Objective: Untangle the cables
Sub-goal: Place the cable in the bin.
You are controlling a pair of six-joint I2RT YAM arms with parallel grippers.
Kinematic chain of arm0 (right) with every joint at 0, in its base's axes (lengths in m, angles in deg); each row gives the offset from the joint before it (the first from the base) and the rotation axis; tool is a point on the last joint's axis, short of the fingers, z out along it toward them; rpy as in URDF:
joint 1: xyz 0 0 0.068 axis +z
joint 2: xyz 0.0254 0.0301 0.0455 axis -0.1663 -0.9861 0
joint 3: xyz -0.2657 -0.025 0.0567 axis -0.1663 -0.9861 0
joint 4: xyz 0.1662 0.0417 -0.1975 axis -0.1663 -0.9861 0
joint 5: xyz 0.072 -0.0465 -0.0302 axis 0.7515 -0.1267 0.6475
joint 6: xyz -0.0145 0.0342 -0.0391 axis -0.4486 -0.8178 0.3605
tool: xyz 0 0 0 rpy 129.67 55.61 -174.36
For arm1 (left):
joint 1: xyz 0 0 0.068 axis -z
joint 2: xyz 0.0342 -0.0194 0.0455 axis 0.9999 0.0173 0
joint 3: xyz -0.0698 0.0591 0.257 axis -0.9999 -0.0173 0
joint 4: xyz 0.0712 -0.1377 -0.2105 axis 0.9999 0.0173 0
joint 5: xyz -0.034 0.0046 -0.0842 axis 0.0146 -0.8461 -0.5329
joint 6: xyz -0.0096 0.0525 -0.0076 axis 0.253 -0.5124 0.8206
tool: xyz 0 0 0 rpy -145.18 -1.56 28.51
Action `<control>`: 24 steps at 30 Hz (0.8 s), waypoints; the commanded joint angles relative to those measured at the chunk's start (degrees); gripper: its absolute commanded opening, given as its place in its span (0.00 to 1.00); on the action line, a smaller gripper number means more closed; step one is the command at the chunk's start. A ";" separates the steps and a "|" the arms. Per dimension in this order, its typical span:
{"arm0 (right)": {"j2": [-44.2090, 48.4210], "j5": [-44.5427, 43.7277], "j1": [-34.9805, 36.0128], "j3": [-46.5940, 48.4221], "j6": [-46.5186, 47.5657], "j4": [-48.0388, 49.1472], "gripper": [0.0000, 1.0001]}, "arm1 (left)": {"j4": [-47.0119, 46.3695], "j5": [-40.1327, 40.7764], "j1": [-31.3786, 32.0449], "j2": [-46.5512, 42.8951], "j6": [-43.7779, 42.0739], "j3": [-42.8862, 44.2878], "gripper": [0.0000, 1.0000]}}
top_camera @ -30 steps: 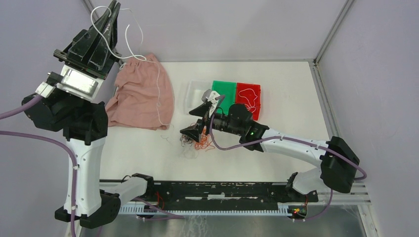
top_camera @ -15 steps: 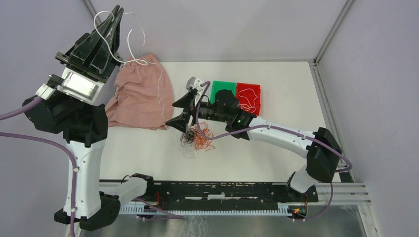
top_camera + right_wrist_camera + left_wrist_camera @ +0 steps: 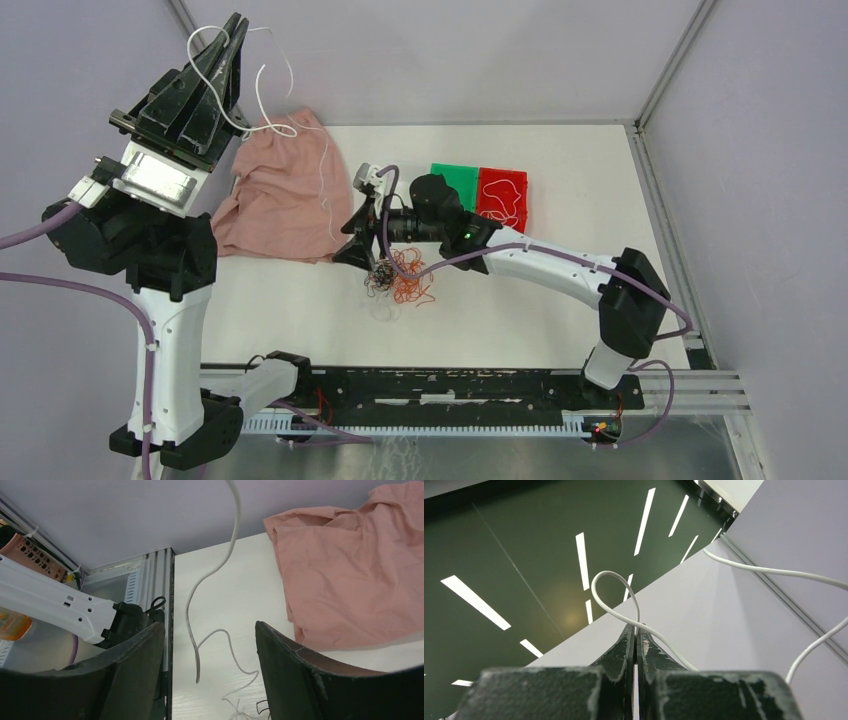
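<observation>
My left gripper [image 3: 237,25] is raised high at the far left, shut on a white cable [image 3: 262,85]. In the left wrist view the closed tips [image 3: 636,629] pinch the cable's loop [image 3: 607,572]. The cable hangs down over the pink cloth towards the table. A clump of orange, black and white cables [image 3: 400,282] lies at the table's middle. My right gripper [image 3: 358,228] is open and empty just left of and above the clump, pointing left. In the right wrist view the hanging white strand [image 3: 189,615] dangles between its fingers [image 3: 208,630], touching neither.
A pink cloth [image 3: 280,195] lies at the back left, also in the right wrist view [image 3: 350,570]. A green bin [image 3: 458,178] and a red bin [image 3: 503,190] stand behind my right arm; a thin strand lies in the red one. Enclosure walls ring the table.
My right arm has swung left, from beside the bins to just left of the clump, its jaws still open. My left gripper stays high with the white cable, barely moved.
</observation>
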 commanded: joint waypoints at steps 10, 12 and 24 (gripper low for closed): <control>3.03 -9.23 -3.05 8.88 -3.70 -6.27 0.00 | 4.39 0.67 0.09 -3.80 2.68 -4.12 0.03; 6.15 -10.77 -5.79 8.23 -7.89 -4.07 0.00 | 7.85 1.72 0.02 -6.52 5.07 -9.04 0.03; 16.19 -8.05 -16.65 6.95 -25.05 6.65 0.00 | 24.60 -15.90 1.76 -10.54 16.63 -34.89 0.20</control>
